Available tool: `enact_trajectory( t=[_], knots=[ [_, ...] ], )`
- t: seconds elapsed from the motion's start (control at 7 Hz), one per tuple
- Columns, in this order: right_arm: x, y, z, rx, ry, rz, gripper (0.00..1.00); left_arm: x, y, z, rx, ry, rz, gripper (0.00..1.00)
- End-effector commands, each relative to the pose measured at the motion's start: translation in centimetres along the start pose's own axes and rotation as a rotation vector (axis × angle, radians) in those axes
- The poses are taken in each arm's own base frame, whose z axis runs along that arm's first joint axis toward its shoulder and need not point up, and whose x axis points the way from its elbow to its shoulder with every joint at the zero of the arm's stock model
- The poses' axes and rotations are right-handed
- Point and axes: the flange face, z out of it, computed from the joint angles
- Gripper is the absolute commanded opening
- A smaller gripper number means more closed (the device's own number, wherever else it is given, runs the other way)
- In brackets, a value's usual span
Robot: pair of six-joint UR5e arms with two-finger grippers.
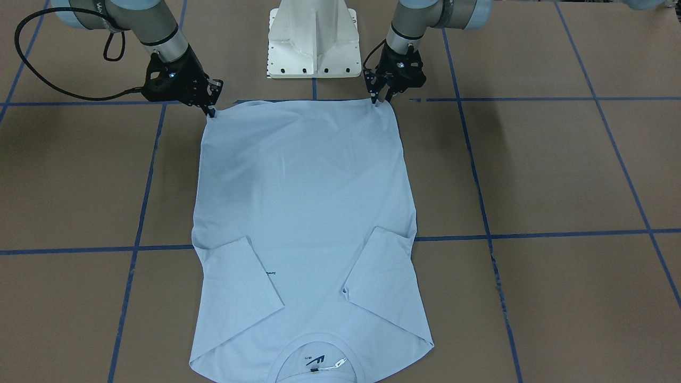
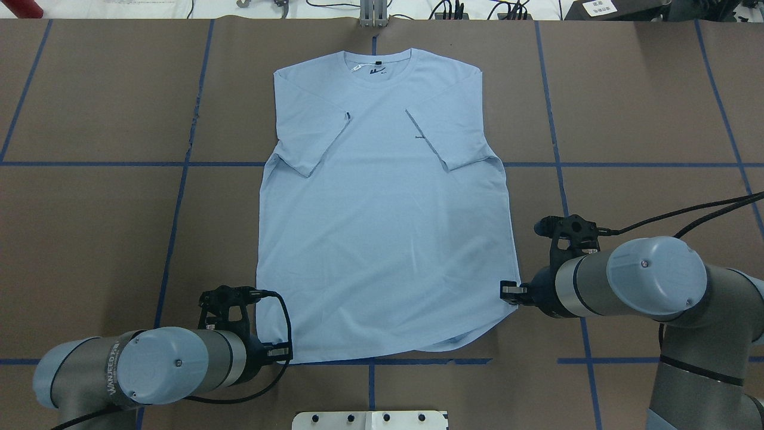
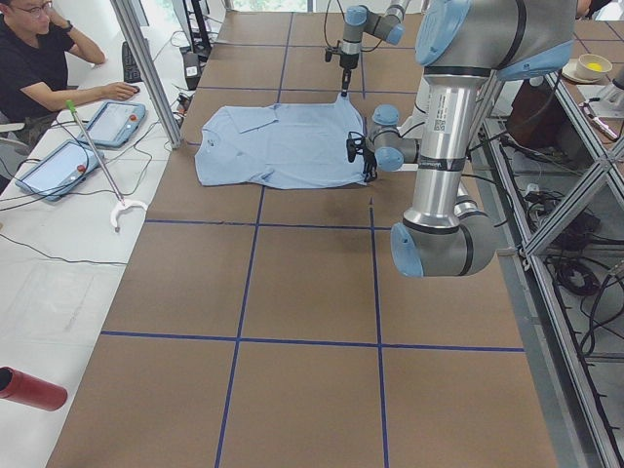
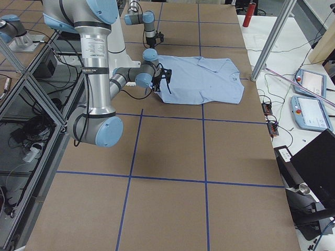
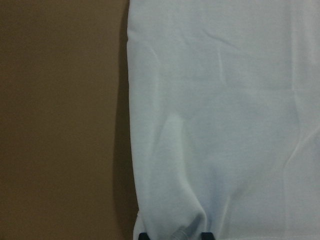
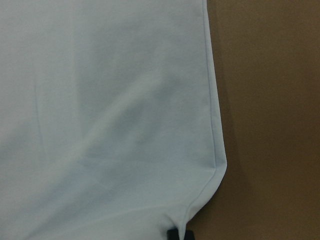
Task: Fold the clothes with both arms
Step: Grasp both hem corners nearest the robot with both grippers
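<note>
The light blue T-shirt [image 1: 303, 202] lies flat on the brown table with its collar away from the robot and both sleeves folded inward. My left gripper [image 1: 381, 101] stands at one bottom hem corner. In the left wrist view its fingertips [image 5: 205, 235] are apart, the gripper is open, and a pucker of the shirt [image 5: 225, 100] rises between them. My right gripper [image 1: 212, 111] is at the other hem corner and is shut on the cloth. The right wrist view shows its tips [image 6: 173, 234] together on the shirt's [image 6: 110, 115] rounded corner. The overhead view shows both, the left gripper [image 2: 280, 353] and the right gripper [image 2: 508, 291].
The white pedestal base [image 1: 312, 40] stands just behind the hem between the arms. Blue tape lines [image 1: 532, 234] grid the brown table. A person [image 3: 39, 58] sits at a side table with tablets beyond the collar end. A red cylinder [image 3: 29, 388] lies off the table's edge.
</note>
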Motion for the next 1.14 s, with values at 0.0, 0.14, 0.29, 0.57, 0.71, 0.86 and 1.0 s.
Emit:
enact_trajectory(
  t=[0.0,0.14,0.29,0.57,0.71,0.86,1.0],
  knots=[
    [0.2,-0.4,-0.4,-0.030,-0.008,0.012,0.00,-0.1,-0.2,0.3,0.003,-0.005,0.002,0.45],
    [0.3,-0.6,-0.6,-0.030,-0.010,0.014,0.00,0.1,-0.4,0.0,0.007,0.001,-0.002,0.34],
    [0.3,-0.6,-0.6,-0.030,-0.009,0.016,0.00,0.3,-0.4,-0.4,0.007,0.010,-0.002,0.16],
    [0.2,-0.6,-0.7,-0.039,-0.013,0.016,0.00,0.7,-0.4,-1.6,0.007,0.031,-0.002,0.00],
    [0.2,-0.6,-0.8,-0.039,-0.015,0.015,0.00,0.9,-0.6,-2.8,0.008,0.051,-0.003,0.00],
    [0.0,-0.4,-1.1,-0.047,-0.023,0.013,0.00,0.9,-0.6,-3.6,0.005,0.064,-0.004,0.00],
    [-0.2,-0.2,-2.1,-0.076,-0.045,0.012,0.00,1.0,-0.8,-4.2,0.006,0.072,-0.004,0.00]
  ],
)
